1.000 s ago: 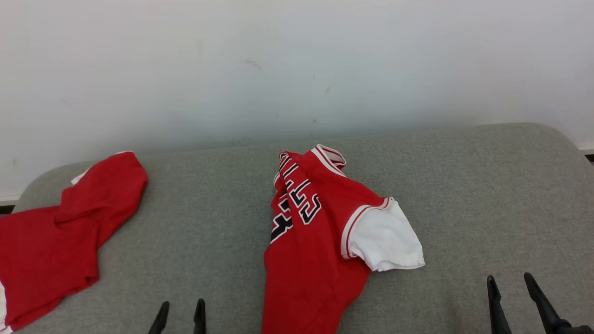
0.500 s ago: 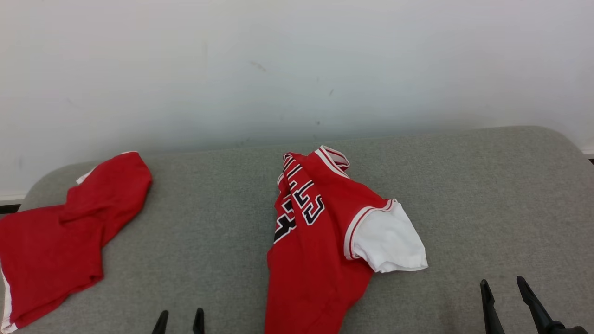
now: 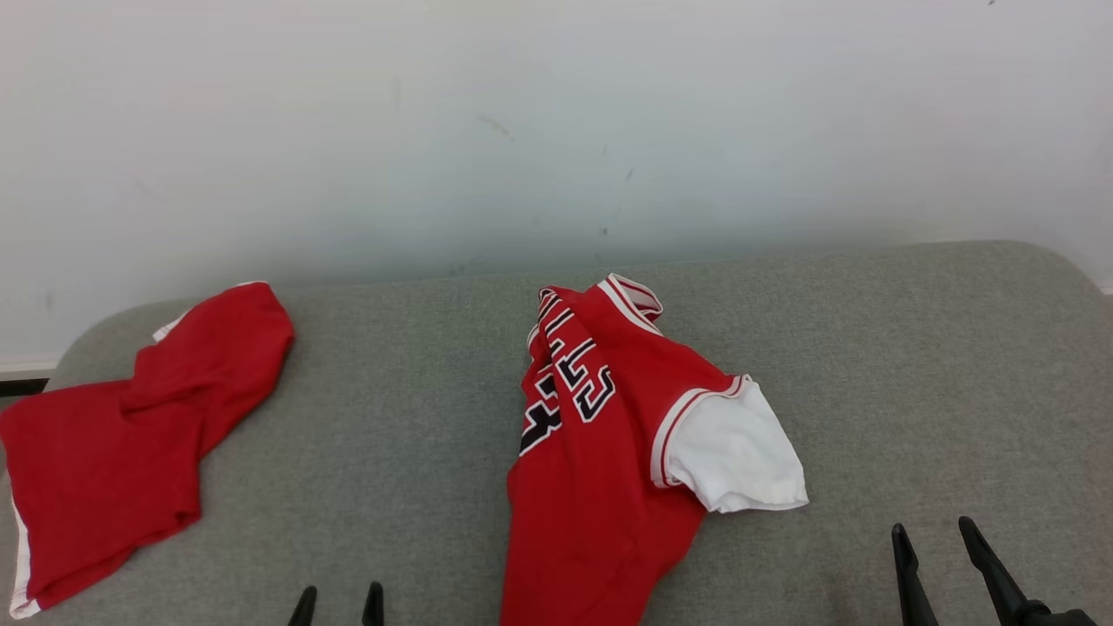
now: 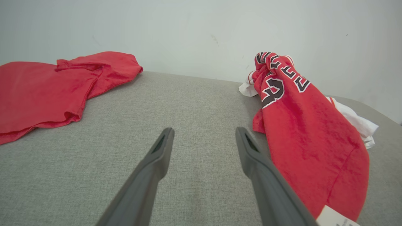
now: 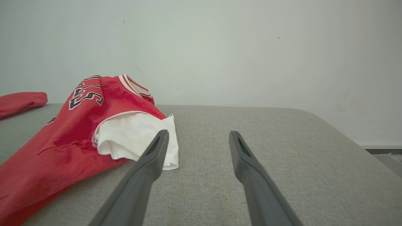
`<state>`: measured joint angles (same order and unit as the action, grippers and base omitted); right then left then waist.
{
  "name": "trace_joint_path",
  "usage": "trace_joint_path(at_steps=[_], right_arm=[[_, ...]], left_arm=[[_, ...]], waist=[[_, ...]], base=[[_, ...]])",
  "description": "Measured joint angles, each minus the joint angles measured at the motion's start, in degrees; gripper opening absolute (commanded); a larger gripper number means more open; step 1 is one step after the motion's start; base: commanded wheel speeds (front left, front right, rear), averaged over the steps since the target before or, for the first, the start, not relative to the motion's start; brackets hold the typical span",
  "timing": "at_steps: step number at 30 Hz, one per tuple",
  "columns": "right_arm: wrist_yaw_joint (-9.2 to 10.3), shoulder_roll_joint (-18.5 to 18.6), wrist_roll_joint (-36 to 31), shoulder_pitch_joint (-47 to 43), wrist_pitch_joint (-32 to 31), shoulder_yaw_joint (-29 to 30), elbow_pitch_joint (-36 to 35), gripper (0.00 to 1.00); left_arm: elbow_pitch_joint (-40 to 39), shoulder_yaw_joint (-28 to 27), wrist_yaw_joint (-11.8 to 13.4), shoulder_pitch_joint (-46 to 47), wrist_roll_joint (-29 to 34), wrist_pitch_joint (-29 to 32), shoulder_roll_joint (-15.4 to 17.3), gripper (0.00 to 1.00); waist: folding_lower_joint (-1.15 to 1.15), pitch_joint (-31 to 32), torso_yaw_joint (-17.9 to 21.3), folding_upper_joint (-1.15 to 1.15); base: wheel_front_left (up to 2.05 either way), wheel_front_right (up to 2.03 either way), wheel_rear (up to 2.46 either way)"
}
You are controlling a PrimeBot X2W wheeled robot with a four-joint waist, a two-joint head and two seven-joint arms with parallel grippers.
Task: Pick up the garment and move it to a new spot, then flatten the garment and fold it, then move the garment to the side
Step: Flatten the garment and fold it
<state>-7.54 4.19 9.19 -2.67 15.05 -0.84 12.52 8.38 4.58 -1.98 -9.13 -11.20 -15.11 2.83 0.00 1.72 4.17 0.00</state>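
My left gripper (image 4: 204, 133) has its two dark fingers spread wide with nothing between them, hovering low over the grey woven fabric surface (image 3: 913, 365). My right gripper (image 5: 198, 135) is spread the same way, also empty, with bare grey cloth showing in its gap.

The red jersey with black-and-white lettering and a white short sleeve (image 3: 600, 469) lies crumpled between my two grippers, touching neither. From the head view it sits nearer my left gripper (image 3: 339, 600), just to that gripper's right, and its lower hem runs off the bottom edge of the picture. In my left wrist view the red body slopes down beside my right-hand finger, with a small white label (image 4: 333, 218) at the hem. My right gripper (image 3: 930, 532) stands further off. The white sleeve (image 3: 735, 452) is the part closest to it, ahead and to its left. In my right wrist view that sleeve (image 5: 132, 138) lies folded on the cloth behind my left-hand fingertip. The striped collar is at the far end, bunched and raised, toward the pale wall (image 3: 522, 130).

Well apart, at the far left end of the surface, lies a second plain red garment (image 3: 113, 443), rumpled, with a thin white trim along one edge.
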Motion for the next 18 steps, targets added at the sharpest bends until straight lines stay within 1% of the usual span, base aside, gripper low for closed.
trace_joint_path(at_steps=[18], right_arm=[[0.0, -0.01, 0.41, 0.03, 0.0, -0.38, -0.03, 1.0]], left_arm=[[0.4, 0.15, -0.01, 0.0, 0.0, 0.0, -0.01, 1.0]], waist=[[0.0, 0.23, -0.08, 0.0]], base=[[0.0, 0.0, 0.0]])
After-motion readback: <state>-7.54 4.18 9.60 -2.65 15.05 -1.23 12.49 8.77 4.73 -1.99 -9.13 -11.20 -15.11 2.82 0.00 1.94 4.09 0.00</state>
